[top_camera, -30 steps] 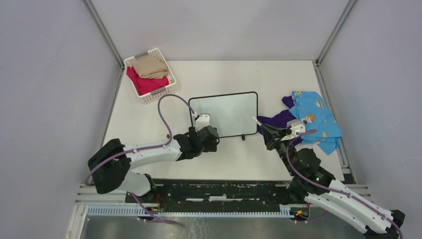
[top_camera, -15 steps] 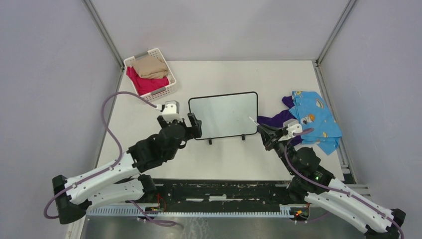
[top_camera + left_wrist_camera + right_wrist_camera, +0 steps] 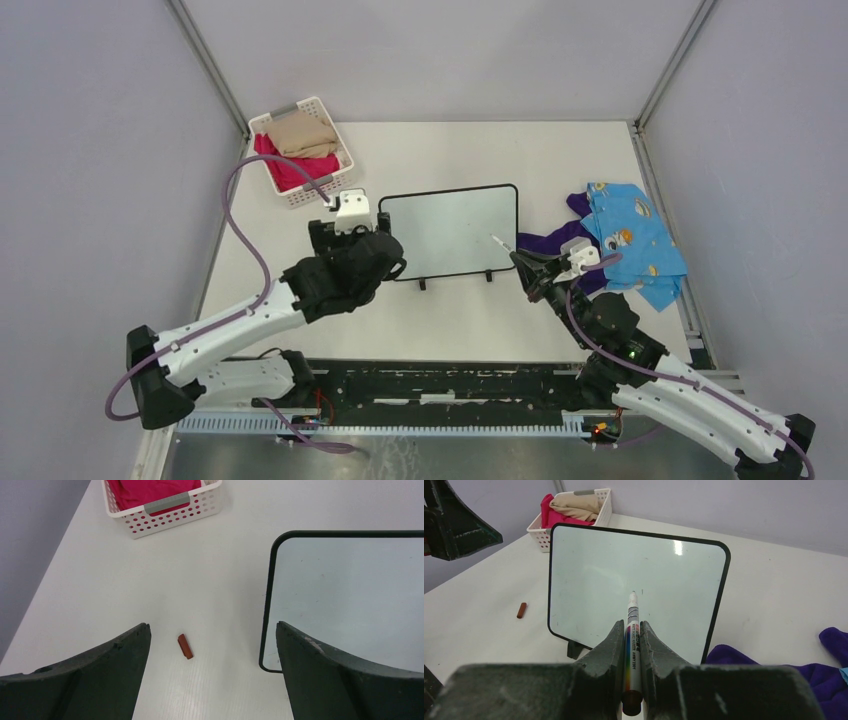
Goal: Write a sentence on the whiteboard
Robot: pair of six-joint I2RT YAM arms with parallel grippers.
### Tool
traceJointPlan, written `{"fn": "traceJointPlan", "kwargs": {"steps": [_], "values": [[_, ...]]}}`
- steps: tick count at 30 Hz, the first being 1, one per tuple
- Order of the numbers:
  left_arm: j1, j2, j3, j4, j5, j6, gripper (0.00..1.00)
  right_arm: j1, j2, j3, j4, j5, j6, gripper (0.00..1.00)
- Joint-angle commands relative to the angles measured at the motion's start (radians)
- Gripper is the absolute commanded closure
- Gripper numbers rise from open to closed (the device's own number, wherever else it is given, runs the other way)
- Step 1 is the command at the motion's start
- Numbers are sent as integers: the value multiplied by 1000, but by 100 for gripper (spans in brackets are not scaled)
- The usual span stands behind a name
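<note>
Where the left gripper (image 3: 358, 250) overhangs, whiteboard (image 3: 455, 228) corner seems hidden.

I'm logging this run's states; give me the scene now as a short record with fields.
whiteboard: propped on its feet, no sentence written
right claw: shut on marker, tip aimed at board; contact unclear
left claw: open, empty, at board's left edge
small red piece: on table left of board
basket: far left, holds clothes

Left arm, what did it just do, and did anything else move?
The left gripper pulled away from the whiteboard, swinging left and farther out, and opened wide, empty. The right gripper, shut on the marker, edged slightly toward it. Whiteboard and basket stayed put.
</note>
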Motion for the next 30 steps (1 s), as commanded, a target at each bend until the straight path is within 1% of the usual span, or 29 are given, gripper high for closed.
{"fn": "traceJointPlan", "kwargs": {"steps": [1,2,4,6,8,10,13,15,18,21,23,25,27,30], "values": [[47,-67,5,78,23,19,0,2,0,51,53,-20,-13,100],[84,-100,-28,151,83,61,0,3,-1,51,53,-21,-13,100],[187,-186,-120,316,245,139,0,3,-1,51,52,-27,-11,100],[321,-275,-218,465,415,173,0,2,-2,50,55,-33,-10,100],[445,-319,-289,581,553,212,0,2,-3,51,56,-35,-9,100],[513,-293,-293,602,561,211,0,3,-1,51,53,-37,-7,100],[568,-197,-228,558,563,206,0,2,3,55,48,-48,-7,100],[589,-172,-211,598,625,178,0,2,6,56,49,-50,-11,100],[643,-167,-233,675,691,128,0,3,6,59,53,-55,-13,100],[722,-141,-235,726,855,96,0,2,8,61,57,-65,-11,100],[742,-115,-239,767,941,140,0,2,12,65,59,-71,-11,100],[751,-85,-222,753,924,239,0,2,20,70,59,-78,-11,100],[772,-34,-196,727,932,298,0,2,28,76,59,-89,-14,100],[789,5,-177,718,1066,342,0,3,36,79,63,-93,-16,100]]}}
